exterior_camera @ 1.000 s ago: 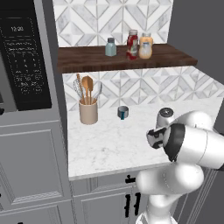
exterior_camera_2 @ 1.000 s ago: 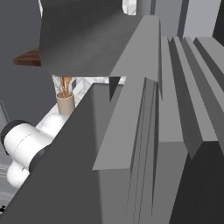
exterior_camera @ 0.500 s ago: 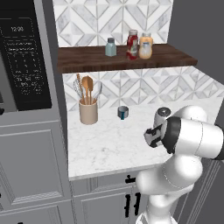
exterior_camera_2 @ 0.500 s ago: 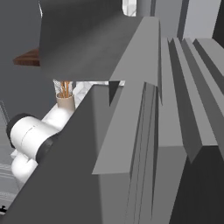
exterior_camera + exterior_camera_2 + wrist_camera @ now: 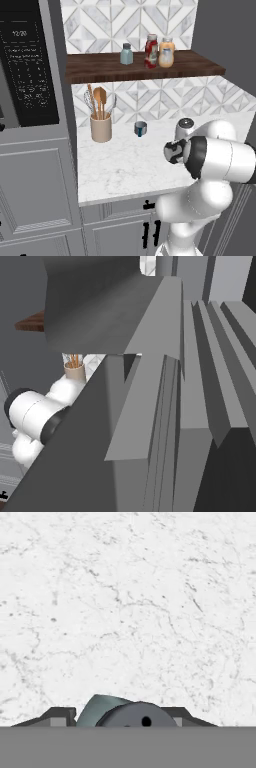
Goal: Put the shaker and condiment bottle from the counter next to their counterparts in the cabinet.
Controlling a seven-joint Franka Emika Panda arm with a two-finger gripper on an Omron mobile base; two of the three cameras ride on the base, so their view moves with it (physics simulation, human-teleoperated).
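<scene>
In the hand view the pale teal shaker [image 5: 100, 708] with its grey cap [image 5: 136, 716] sits between my two dark fingertips [image 5: 59, 716], and my gripper [image 5: 125, 717] is shut on it over the white marble counter [image 5: 130, 602]. From the left base view the shaker is hidden behind my bulky white arm [image 5: 220, 159]. On the dark wooden cabinet shelf [image 5: 100, 67] stand the other teal shaker [image 5: 126, 54], the red condiment bottle [image 5: 151, 51] and the orange bottle [image 5: 166, 52] side by side.
A beige utensil holder [image 5: 100, 128] with wooden spoons and a small blue cup [image 5: 140, 128] stand at the back of the counter [image 5: 120, 165]. A black microwave [image 5: 27, 65] is at the left. A grey cabinet side [image 5: 150, 406] blocks most of the right base view.
My arm's white link has swung left and forward over the counter. My wrist's grey round cap has shifted slightly up and left with it.
</scene>
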